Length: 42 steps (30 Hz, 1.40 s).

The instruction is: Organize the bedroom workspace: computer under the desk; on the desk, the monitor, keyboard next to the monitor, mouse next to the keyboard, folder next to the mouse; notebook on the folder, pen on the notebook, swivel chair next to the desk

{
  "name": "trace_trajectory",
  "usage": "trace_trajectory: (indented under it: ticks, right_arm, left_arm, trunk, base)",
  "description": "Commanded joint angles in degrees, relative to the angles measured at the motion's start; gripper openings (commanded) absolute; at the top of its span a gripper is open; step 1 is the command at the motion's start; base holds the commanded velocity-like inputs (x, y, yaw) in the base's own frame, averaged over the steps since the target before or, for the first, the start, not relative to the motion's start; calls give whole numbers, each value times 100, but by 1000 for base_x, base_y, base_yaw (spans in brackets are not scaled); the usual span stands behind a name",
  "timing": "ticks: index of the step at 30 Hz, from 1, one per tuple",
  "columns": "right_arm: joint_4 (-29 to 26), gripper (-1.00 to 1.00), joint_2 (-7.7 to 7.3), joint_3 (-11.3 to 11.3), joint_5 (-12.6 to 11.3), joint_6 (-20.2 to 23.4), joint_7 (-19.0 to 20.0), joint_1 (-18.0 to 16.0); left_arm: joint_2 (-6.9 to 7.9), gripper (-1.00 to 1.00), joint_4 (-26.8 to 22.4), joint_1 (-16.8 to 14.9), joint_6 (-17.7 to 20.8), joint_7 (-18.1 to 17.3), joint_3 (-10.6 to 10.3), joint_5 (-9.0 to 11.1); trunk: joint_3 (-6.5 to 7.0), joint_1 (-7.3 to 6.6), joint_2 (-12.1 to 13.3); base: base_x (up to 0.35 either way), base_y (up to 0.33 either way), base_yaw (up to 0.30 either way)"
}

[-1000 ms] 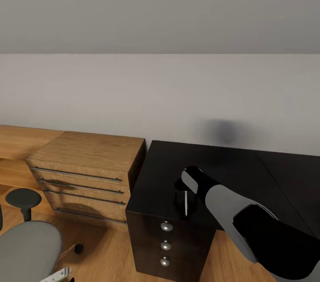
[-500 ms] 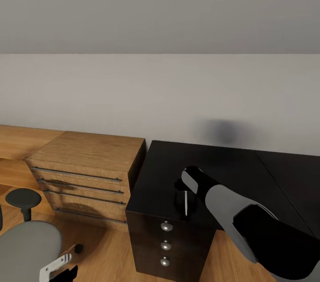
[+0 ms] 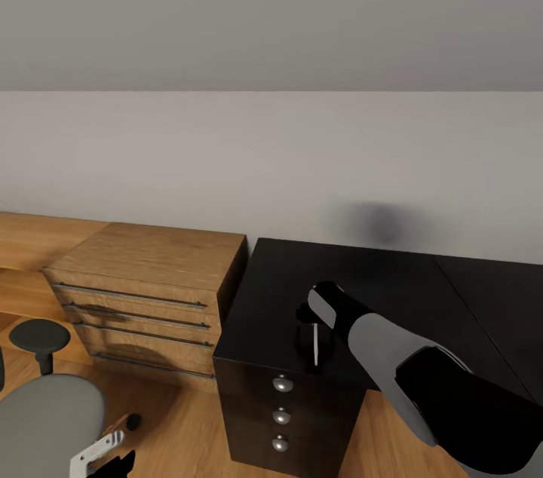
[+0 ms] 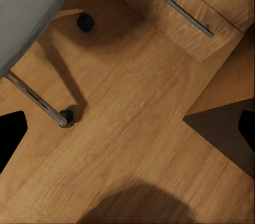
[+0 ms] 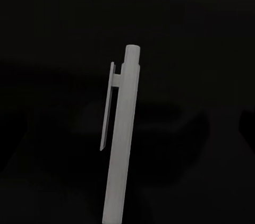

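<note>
since a second ago the left gripper (image 3: 102, 455) has risen into the head view's lower left corner, just beside the chair (image 3: 45, 410); nothing else has shifted, and the camera holds the same framing. little of that gripper shows, a white bracket and a dark tip, so i cannot tell how wide it stands. its wrist camera looks down on the plank floor (image 4: 133, 128), with the chair's grey seat (image 4: 26, 6) at one corner, a chrome leg with a black castor (image 4: 66, 117) and a second castor further off.

right gripper (image 3: 311, 316) hangs over the desk (image 3: 392, 282), above the near left end by the drawer unit with three silver knobs (image 3: 282, 384). it is open above the pen (image 3: 315, 346), which lies flat on the black top. the right wrist view shows the pen (image 5: 123, 139) as a pale stick with a clip, against that black top.

a light-wood chest (image 3: 147, 289) stands left of the desk, against the grey wall.
</note>
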Motion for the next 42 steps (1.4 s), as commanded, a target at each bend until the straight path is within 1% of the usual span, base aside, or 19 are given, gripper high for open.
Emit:
trace_trajectory:
  ticks: [1,3,12,39,42]
  right_arm:
    - [-6,100,0,41,-61,17,-42,-4]
    - [-6,100,0,41,-61,17,-42,-4]
    - [-29,100,0,56,-58,20,-44,-2]
    - [-25,100,0,60,-58,27,-45,-2]
    - [-22,100,0,60,-58,27,-45,-2]
  left_arm:
    - [-3,100,-47,1,30,36,3,60]
    - [-3,100,-50,1,30,36,3,60]
    - [-135,100,-149,10,35,54,24,57]
    - [-153,100,-156,12,29,56,27,56]
    - [-153,100,-156,12,28,56,27,56]
  trunk:
    - [-5,0,-3]
    - [-5,0,-3]
    - [-5,0,-3]
    - [-5,0,-3]
    - [-59,66,-123]
  base:
    - [0,0,0]
    - [0,0,0]
    - [0,0,0]
    - [0,0,0]
    - [0,0,0]
